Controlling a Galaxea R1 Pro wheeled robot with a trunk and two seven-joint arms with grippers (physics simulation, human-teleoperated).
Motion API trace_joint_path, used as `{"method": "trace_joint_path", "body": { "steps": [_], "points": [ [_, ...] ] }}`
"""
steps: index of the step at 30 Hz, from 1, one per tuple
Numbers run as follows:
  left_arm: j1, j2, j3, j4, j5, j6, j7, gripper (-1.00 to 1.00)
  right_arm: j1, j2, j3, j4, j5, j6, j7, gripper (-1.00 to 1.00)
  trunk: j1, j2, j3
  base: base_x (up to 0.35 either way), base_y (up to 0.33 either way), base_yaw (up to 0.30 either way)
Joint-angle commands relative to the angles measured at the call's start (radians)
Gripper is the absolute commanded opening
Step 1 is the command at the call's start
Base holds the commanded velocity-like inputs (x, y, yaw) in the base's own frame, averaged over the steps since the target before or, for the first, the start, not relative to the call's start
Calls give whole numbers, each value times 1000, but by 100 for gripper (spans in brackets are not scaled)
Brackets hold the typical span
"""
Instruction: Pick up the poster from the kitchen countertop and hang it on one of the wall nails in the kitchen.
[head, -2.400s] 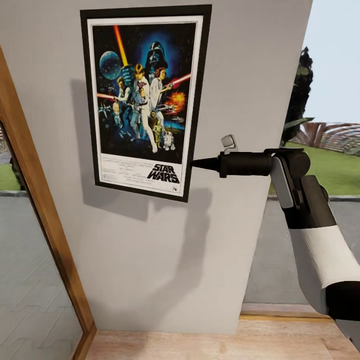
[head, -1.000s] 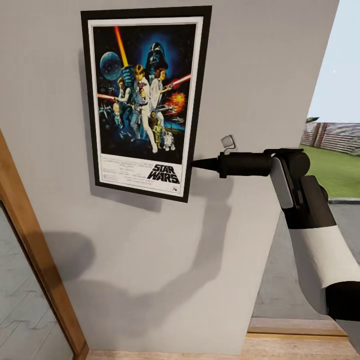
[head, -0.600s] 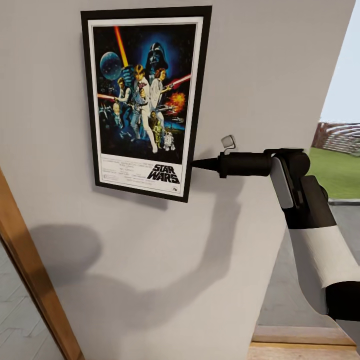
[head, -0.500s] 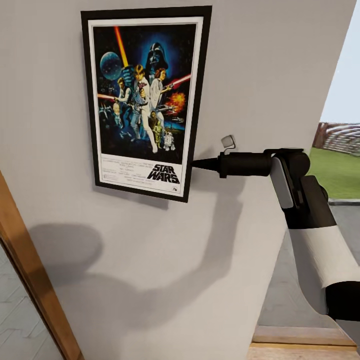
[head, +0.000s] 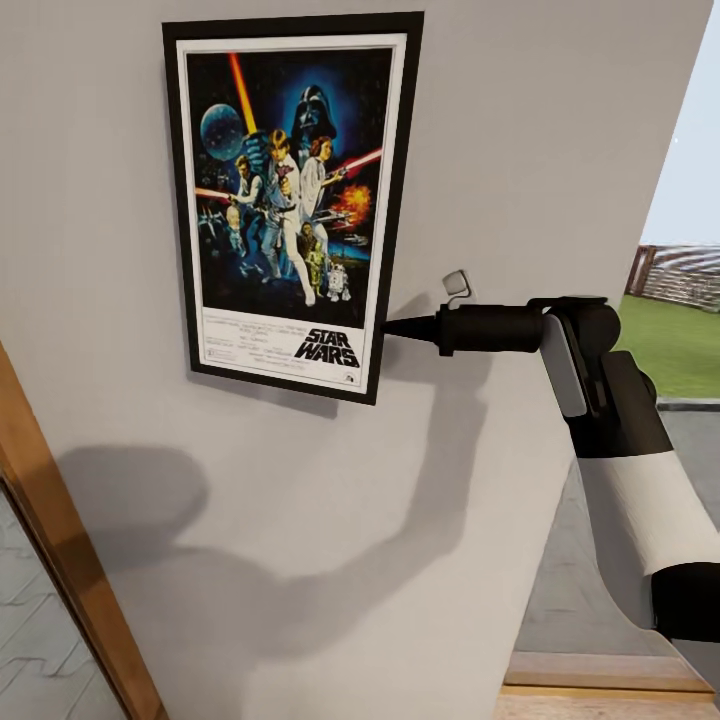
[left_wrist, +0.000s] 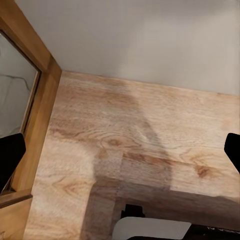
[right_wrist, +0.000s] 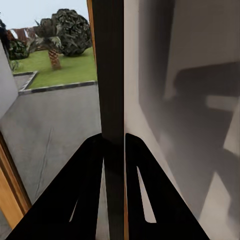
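The poster (head: 290, 200), a black-framed Star Wars print with a white border, stands upright in front of the pale grey wall (head: 520, 120). My right gripper (head: 390, 327) reaches in from the right and is shut on the lower right edge of the frame. In the right wrist view the dark frame edge (right_wrist: 112, 75) runs straight up between the two black fingers (right_wrist: 87, 185). My left gripper (left_wrist: 121, 152) is open, its tips far apart over a wooden floor (left_wrist: 150, 120). The wall nails and the kitchen countertop are out of view.
A wooden door frame (head: 60, 560) slants up at the lower left, also seen in the left wrist view as a door frame (left_wrist: 37, 100). The wall ends at the right, with lawn (head: 680, 340) and paving beyond. Shadows of my arm and body fall on the wall.
The camera has moved: the wall's right edge has slid right and the door frame left and down. Poster and right gripper keep the same place in view, grip unchanged.
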Motion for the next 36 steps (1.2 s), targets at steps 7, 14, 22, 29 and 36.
{"method": "trace_joint_path", "body": {
  "steps": [7,14,22,29,36],
  "points": [
    [0,-1,2,-2,0,-2,-1,100,0,0,1,0,-4,7,2,-100,0,-1,0,0,0,0],
    [0,-1,2,-2,0,-2,-1,100,0,0,1,0,-3,8,2,-100,0,-1,0,0,0,0],
    [0,0,2,-2,0,-2,-1,100,4,0,1,0,-4,6,2,-100,0,-1,0,0,0,0],
    [0,-1,2,-2,0,-2,-1,100,25,0,2,-1,-4,4,4,-100,0,-1,0,0,0,0],
    [0,0,2,-2,0,-2,-1,100,145,0,3,-18,-6,-50,5,-100,0,-1,0,0,0,0]
  ]
}}
